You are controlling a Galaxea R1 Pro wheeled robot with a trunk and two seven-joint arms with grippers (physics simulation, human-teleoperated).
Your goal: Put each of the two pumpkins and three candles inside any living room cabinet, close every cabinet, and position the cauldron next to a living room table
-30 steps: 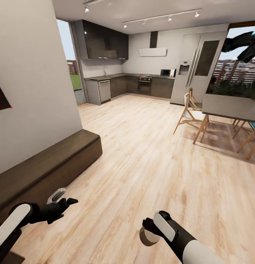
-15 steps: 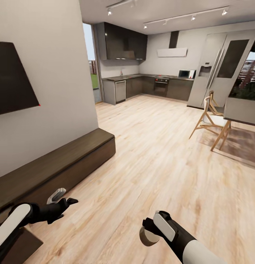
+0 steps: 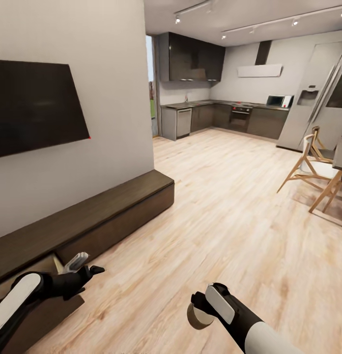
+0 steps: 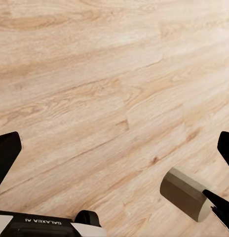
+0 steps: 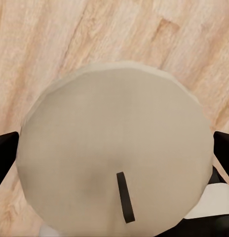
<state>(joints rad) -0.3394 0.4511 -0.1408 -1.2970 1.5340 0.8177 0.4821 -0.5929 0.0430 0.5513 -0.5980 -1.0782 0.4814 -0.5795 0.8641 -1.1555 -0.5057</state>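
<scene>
One candle sits clamped between the jaws of the right gripper, low over the wooden floor; the right wrist view shows its pale top and dark wick up close. The left gripper carries nothing, jaws apart, just beside the cabinet, where one drawer looks to stand ajar. To do this step well, the robot should finish turning toward that opening, bring the right arm over it, and lower the candle well inside before releasing, keeping the left arm clear. Compared with a second ago, the view has swung left: the dark wall screen now shows broadly, the dining chair has slid to the edge, and both arms hold the same pose.
</scene>
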